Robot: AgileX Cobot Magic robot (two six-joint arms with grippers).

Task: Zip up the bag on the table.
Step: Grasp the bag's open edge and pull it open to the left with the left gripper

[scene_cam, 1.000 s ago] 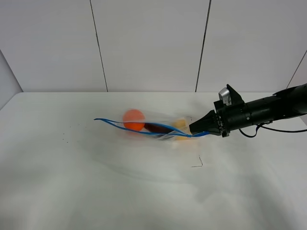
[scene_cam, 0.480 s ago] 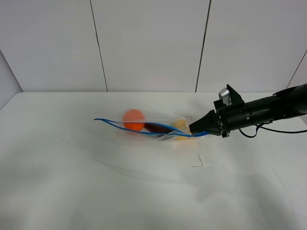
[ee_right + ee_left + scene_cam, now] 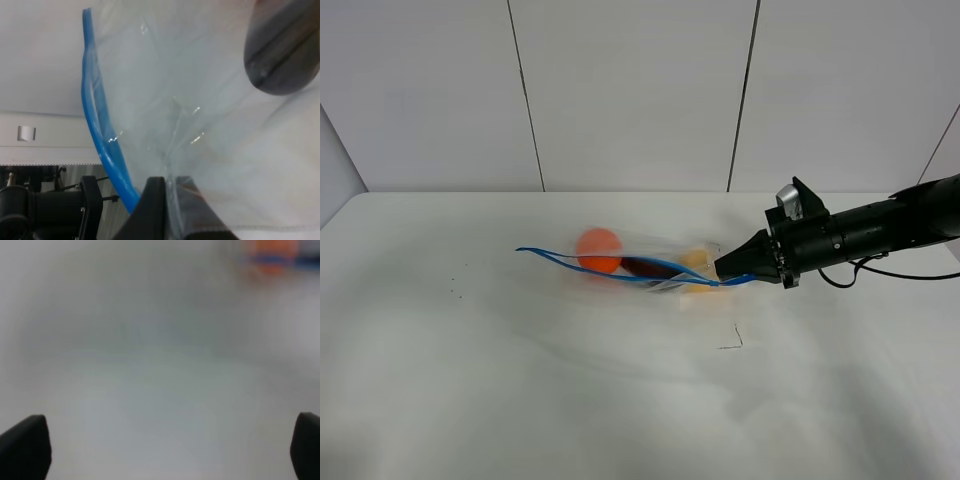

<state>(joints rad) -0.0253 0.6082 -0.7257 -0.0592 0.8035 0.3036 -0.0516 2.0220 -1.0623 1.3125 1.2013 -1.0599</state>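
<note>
- The right gripper [image 3: 728, 270] is clenched on the right end of the bag [image 3: 650, 258]. The wrist view shows its fingers [image 3: 152, 210] pinching clear film together with the blue zipper strip [image 3: 95, 130].
- The bag lies near the middle of the white table [image 3: 470, 380], with an orange ball [image 3: 598, 249], a dark oblong item [image 3: 642, 266] and a yellow fruit [image 3: 695, 260] inside.
- The left gripper [image 3: 167, 440] hangs spread wide over the tabletop, holding nothing, well apart from the bag.
- Risk: the bag's far end is unanchored, so a pull would likely drag the whole bag instead of sealing it.
- Risk: thin film may slip from the pinch. The strip looks parted mid-length, so the ball could roll out.
</note>
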